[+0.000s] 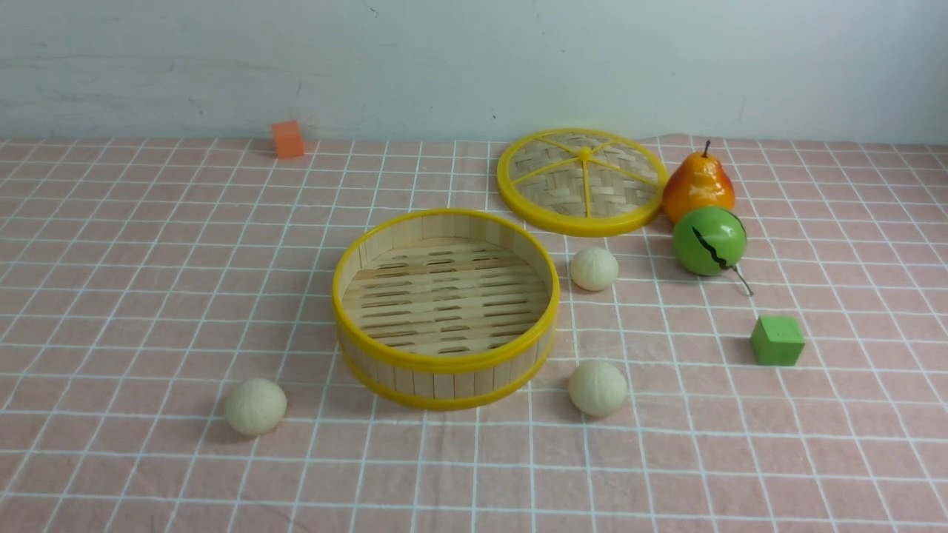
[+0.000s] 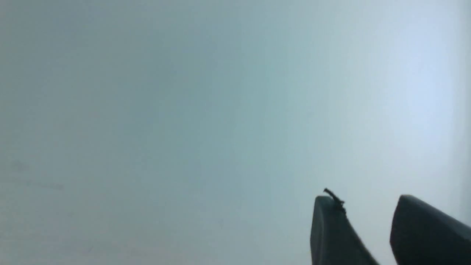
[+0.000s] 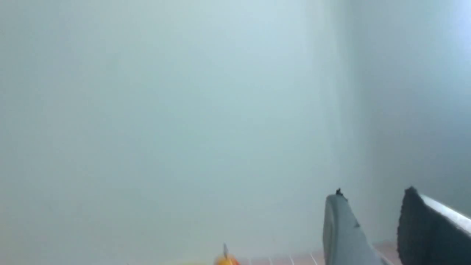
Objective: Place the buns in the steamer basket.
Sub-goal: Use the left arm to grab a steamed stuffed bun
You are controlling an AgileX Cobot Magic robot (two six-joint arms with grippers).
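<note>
The steamer basket (image 1: 444, 363), a low bamboo tub with yellow rims, stands empty in the middle of the pink checked cloth. Three cream-white buns lie on the cloth around it: one at its front left (image 1: 255, 406), one at its front right (image 1: 597, 387), one behind it to the right (image 1: 593, 268). Neither arm shows in the front view. My left gripper (image 2: 366, 198) faces the pale wall, its dark fingers apart with nothing between them. My right gripper (image 3: 371, 193) also points at the wall, open and empty.
A flat woven lid (image 1: 582, 181) with a yellow rim lies behind the basket. To its right stand an orange pear (image 1: 698, 186) and a green ball (image 1: 709, 240) with a black crack mark. A green cube (image 1: 776, 340) sits at the right, an orange cube (image 1: 287, 139) at the back.
</note>
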